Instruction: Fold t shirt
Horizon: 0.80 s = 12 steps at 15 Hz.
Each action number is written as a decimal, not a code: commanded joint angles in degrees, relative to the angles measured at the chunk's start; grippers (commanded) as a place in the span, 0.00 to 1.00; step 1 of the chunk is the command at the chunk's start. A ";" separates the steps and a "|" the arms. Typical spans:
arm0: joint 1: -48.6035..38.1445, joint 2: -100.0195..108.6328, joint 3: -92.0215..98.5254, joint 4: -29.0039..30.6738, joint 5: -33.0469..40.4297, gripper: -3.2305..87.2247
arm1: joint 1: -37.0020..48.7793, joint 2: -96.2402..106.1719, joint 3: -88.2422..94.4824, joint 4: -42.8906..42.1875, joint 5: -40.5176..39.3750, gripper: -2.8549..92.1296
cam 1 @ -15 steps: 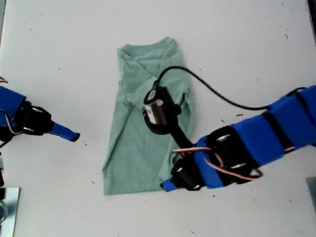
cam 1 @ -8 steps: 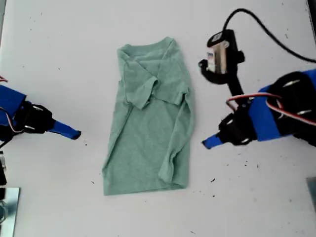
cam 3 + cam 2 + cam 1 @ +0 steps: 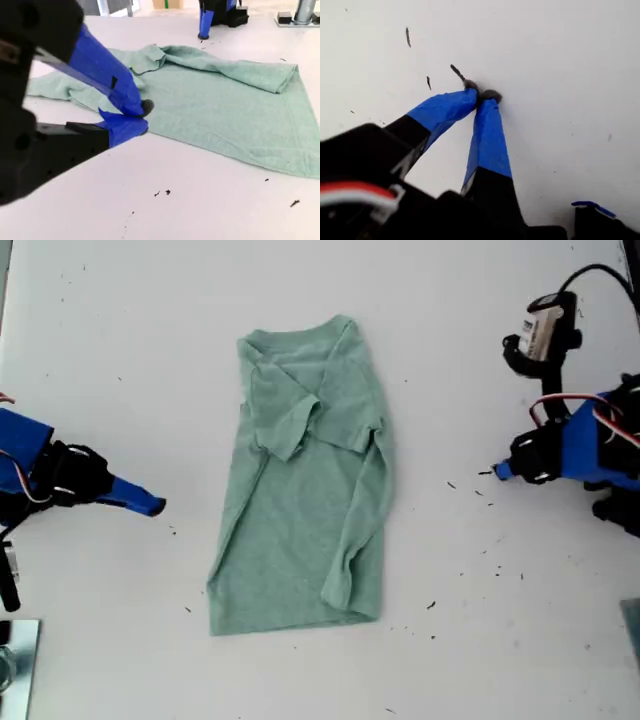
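The pale mint-green t shirt (image 3: 300, 490) lies flat in the middle of the white table, both long sides and sleeves folded inward, collar toward the exterior view's top. My first gripper (image 3: 500, 471) is shut and empty on bare table at the exterior view's right, well clear of the cloth; its blue tips (image 3: 482, 95) meet on the white surface. My second gripper (image 3: 155, 506) is at the exterior view's left, also shut and empty, a short way from the shirt's edge. Its own view shows the tips (image 3: 142, 117) closed in front of the t shirt (image 3: 225, 100), with my first gripper (image 3: 202, 32) beyond it.
Small dark specks (image 3: 450, 485) dot the table between the shirt and my first gripper. A metal fixture (image 3: 15, 660) sits at the exterior view's bottom left corner. The first arm's camera and black cable (image 3: 545, 330) stand up at the exterior view's upper right.
My first arm has pulled back from over the shirt's lower edge to the exterior view's right side, leaving the shirt lying folded. My second arm has barely moved.
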State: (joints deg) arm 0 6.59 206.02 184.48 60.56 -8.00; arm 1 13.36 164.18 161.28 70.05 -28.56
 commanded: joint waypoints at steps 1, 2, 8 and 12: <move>-0.88 -8.26 -8.44 -1.14 -4.75 0.03 | 2.55 -7.21 -0.26 -5.01 -1.85 0.05; 0.44 -24.35 -19.25 0.18 -8.17 0.03 | 2.72 -11.87 -0.53 -8.26 -2.55 0.05; 10.28 -92.99 -89.91 29.36 -15.73 0.07 | 4.22 -26.02 -3.87 -17.14 -4.31 0.05; 10.02 -98.53 -94.83 28.56 -13.18 0.28 | 4.39 -26.02 -3.43 -17.31 -4.31 0.05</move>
State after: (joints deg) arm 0 16.00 107.58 92.99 89.12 -21.80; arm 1 16.96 139.31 157.50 54.40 -31.99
